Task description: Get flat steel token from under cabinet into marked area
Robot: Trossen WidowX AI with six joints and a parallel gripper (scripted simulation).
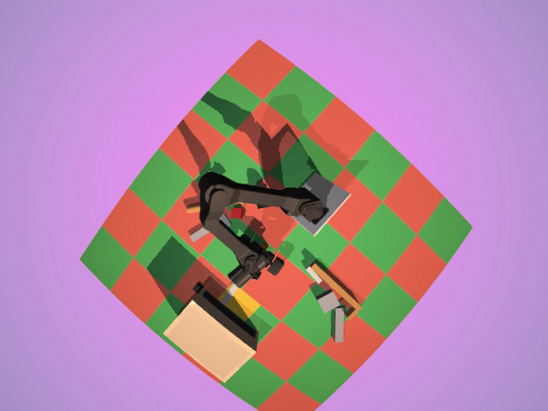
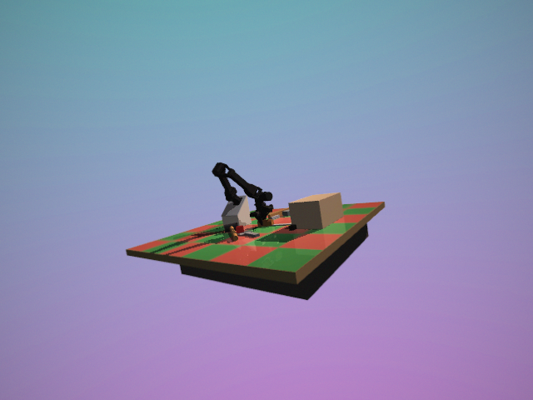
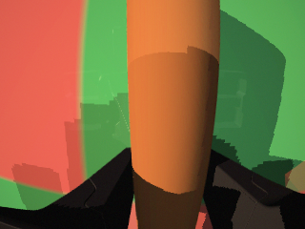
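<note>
Gripping orange handle (image 1: 264, 245) (image 2: 267, 222) (image 3: 173, 119), shaft (image 1: 232, 289) (image 2: 281, 224) toward cabinet (image 1: 210, 340) (image 2: 306, 215)

a red-and-green checkered table (image 1: 380, 234) (image 2: 284, 253) carries a tan-topped cabinet (image 1: 210, 340) (image 2: 306, 213), a red block (image 1: 237, 212) (image 2: 239, 228) and a yellow patch (image 1: 248, 305).

Your arm (image 1: 207, 194) (image 2: 219, 168) rises from its base, bends high at the elbow, then slopes down to the hand (image 1: 234, 281) (image 2: 261, 222) (image 3: 169, 186), which is low, near the desk. From above, the elbow sits well out to one side of the base, and the forearm (image 1: 228, 241) (image 2: 243, 182) doubles back toward the wrist (image 1: 254, 263) (image 2: 263, 202), just above your hand. Your two dark fingers stand partway apart, clamped on something rounded and orange, one against either side of it. Whether your fingertips touch the desk, you cannot tell.
</note>
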